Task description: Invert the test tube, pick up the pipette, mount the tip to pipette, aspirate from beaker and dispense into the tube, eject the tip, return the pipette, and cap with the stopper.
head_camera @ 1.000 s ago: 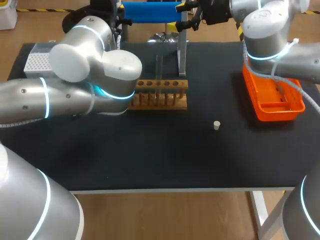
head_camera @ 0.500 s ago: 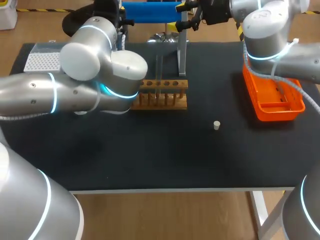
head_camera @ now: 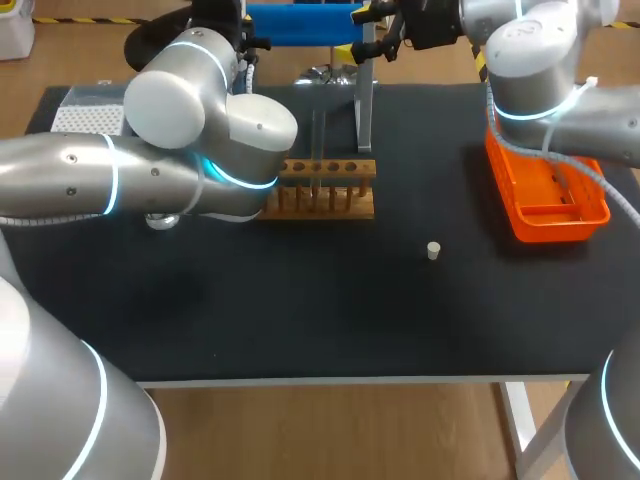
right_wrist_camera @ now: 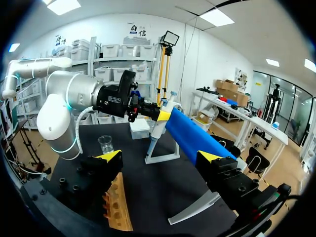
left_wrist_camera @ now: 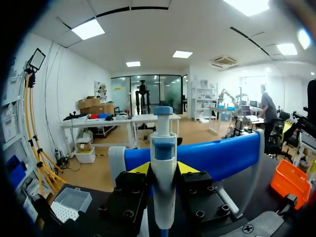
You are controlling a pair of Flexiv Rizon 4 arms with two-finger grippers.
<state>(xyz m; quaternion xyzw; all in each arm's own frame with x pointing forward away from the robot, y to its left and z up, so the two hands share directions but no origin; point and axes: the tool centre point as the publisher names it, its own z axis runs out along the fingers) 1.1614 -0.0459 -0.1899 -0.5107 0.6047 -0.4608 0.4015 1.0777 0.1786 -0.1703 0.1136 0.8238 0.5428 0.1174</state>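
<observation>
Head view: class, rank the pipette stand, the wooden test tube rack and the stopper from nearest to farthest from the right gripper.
1. Pipette stand: its top ends beside the right gripper, at the back.
2. Wooden test tube rack: in the middle, in front of the stand.
3. Stopper: alone, furthest forward.

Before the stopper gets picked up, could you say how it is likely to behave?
The stopper looks small and light, so a nudge would probably slide it. It appears to stand on a flat end; tipped over, its round side may roll across the table.
</observation>
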